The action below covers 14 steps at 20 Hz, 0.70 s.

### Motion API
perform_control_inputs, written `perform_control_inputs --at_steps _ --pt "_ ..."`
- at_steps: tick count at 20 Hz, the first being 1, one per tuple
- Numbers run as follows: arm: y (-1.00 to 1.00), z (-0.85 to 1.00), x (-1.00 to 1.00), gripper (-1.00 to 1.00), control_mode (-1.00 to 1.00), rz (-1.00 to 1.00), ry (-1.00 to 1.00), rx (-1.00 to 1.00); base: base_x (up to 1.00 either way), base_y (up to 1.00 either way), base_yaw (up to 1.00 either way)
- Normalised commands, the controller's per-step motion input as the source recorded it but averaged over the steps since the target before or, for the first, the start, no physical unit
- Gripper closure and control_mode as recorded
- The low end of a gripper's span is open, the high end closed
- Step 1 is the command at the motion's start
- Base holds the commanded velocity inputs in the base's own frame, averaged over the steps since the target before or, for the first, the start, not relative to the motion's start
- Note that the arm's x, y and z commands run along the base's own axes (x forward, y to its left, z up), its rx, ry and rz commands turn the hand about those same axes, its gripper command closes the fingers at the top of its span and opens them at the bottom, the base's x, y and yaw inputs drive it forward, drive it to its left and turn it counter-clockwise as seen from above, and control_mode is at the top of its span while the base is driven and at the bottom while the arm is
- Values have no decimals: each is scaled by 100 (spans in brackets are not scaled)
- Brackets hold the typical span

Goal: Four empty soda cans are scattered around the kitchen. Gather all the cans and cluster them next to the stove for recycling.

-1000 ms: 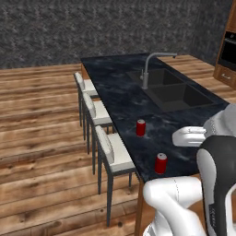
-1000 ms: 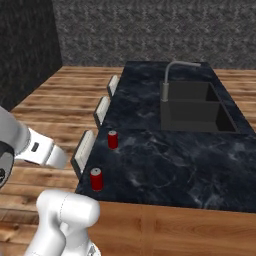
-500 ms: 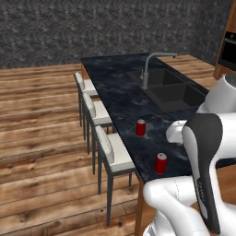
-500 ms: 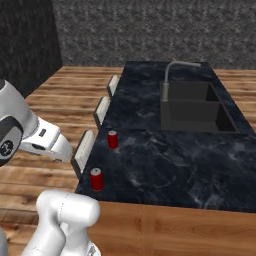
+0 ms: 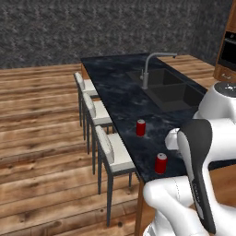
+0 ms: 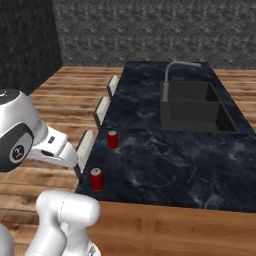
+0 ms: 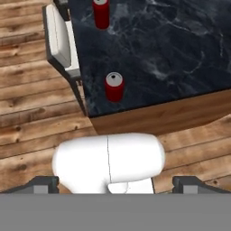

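Note:
Two red soda cans stand upright on the dark marble island counter (image 5: 120, 87). The nearer can (image 5: 160, 163) (image 6: 96, 179) (image 7: 114, 87) is close to the counter's front corner. The farther can (image 5: 141, 127) (image 6: 113, 139) (image 7: 101, 11) stands a little beyond it, near the stool-side edge. In the hand view my gripper (image 7: 117, 182) is open, its two dark fingertips (image 7: 45, 182) wide apart with nothing between them. It hangs above the wooden floor, short of the counter's front edge and well back from the nearer can. The stove is out of view.
A double sink (image 5: 173, 90) with a tall grey faucet (image 5: 146, 71) is set in the counter's far right half. Three white-seated stools (image 5: 113, 152) line the counter's left edge. A wall oven (image 5: 228, 48) stands at the far right, and wooden floor (image 5: 41, 138) stretches to the left.
My arm has swung further into both base views, its dark joint now larger in the right one. Both cans have stayed where they were, and the gripper is still open.

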Motion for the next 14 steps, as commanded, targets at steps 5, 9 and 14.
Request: perform_control_inputs --at_steps 5,9,14 --pt "-24 -38 12 -100 -100 0 0 2 0 0 0" --pt "-14 -29 40 -100 -100 0 0 2 0 0 0" --pt "0 -22 70 -100 -100 -3 5 1 0 0 0"
